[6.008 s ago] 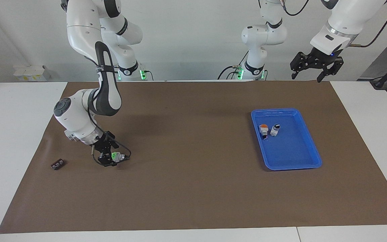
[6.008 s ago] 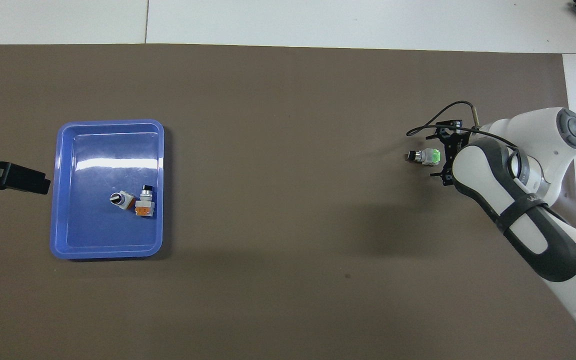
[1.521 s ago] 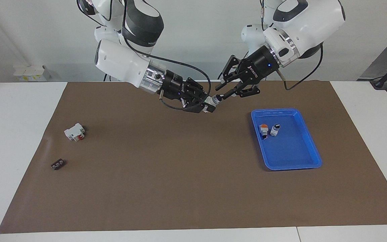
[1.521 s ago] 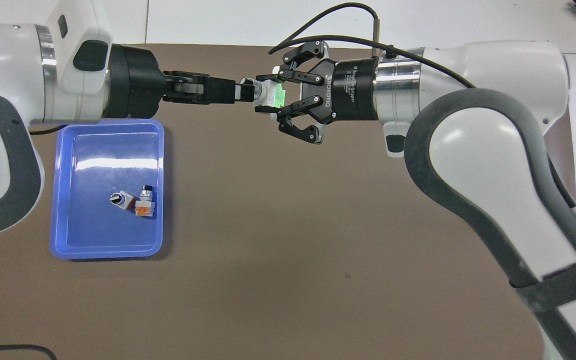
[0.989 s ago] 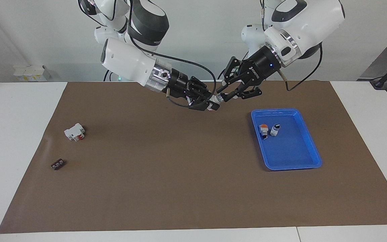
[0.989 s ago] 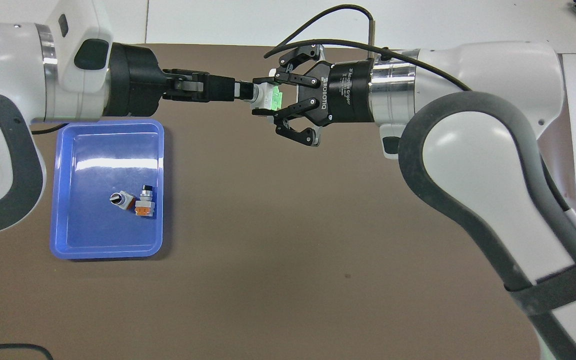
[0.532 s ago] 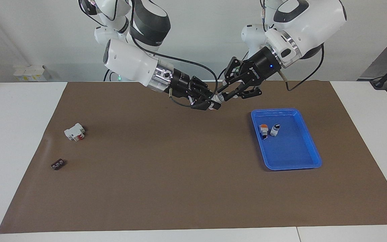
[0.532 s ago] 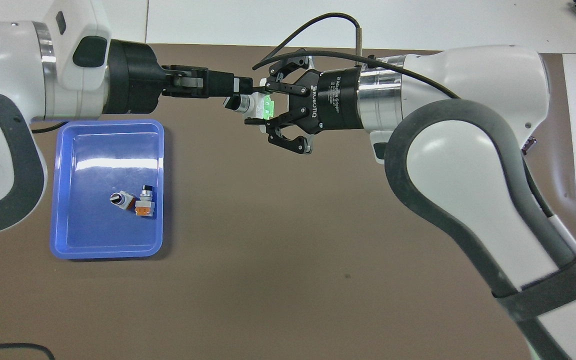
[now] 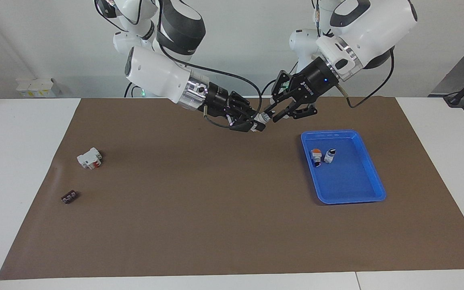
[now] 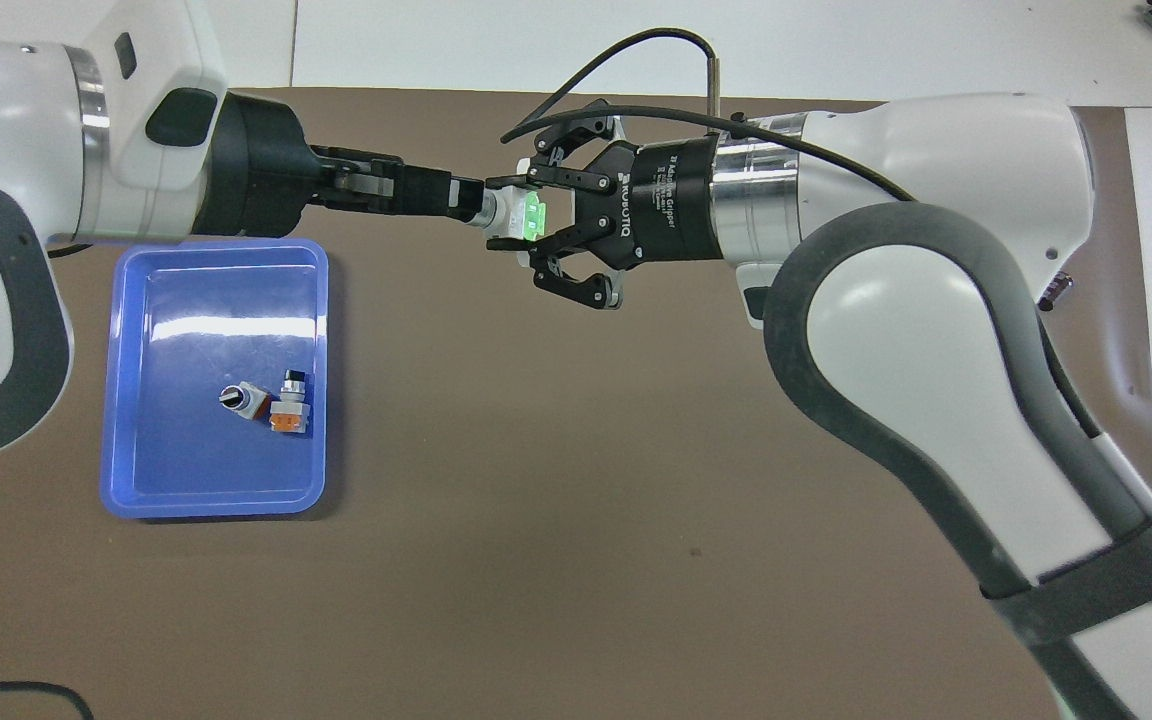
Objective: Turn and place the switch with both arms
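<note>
- Overhead view has both my tools meeting up in the air over the brown mat, about mid-worktop.
- My right tool is clamped on the switch around its white body and green end.
- My left tool is still part open around the knob tip of that same switch, so it is between the two.
- Blue tray sits toward my left arm's end, with an orange-capped switch and a white-and-black switch lying just beside each other in it.
</note>
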Robot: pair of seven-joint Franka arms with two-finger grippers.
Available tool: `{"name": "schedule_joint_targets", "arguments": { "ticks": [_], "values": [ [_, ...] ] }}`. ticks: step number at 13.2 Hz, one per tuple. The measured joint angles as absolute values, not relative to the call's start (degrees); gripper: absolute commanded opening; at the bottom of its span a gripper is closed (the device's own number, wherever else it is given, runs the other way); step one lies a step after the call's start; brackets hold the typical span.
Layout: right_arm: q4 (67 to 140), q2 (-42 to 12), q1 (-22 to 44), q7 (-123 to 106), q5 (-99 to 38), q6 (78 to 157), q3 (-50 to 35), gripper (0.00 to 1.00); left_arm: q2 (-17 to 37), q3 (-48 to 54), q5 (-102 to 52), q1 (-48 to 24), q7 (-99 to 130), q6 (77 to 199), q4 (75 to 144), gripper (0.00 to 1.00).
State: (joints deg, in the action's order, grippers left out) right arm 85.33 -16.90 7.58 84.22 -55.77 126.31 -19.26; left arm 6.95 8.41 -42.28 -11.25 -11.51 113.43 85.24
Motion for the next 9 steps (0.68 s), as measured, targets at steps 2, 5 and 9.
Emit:
{"name": "schedule_joint_targets", "arguments": {
  "ticks": [2, 5, 9],
  "values": [
    [85.3, -16.9, 7.6, 84.2, -55.8, 126.3, -19.2, 0.00, 6.9, 8.4, -42.1, -11.0, -11.5, 112.9, 85.2, 0.36],
    [85.4, -16.9, 7.6, 84.2, -55.8, 126.3, -19.2, 0.00, 6.9, 8.5, -41.8, -11.0, -11.5, 112.8, 85.2, 0.35],
    [85.4, -16.9, 7.6, 84.2, -55.8, 126.3, -19.2, 0.00, 6.9, 8.7, -41.7, -11.0, -11.6, 112.5, 85.1, 0.00]
  ]
}}
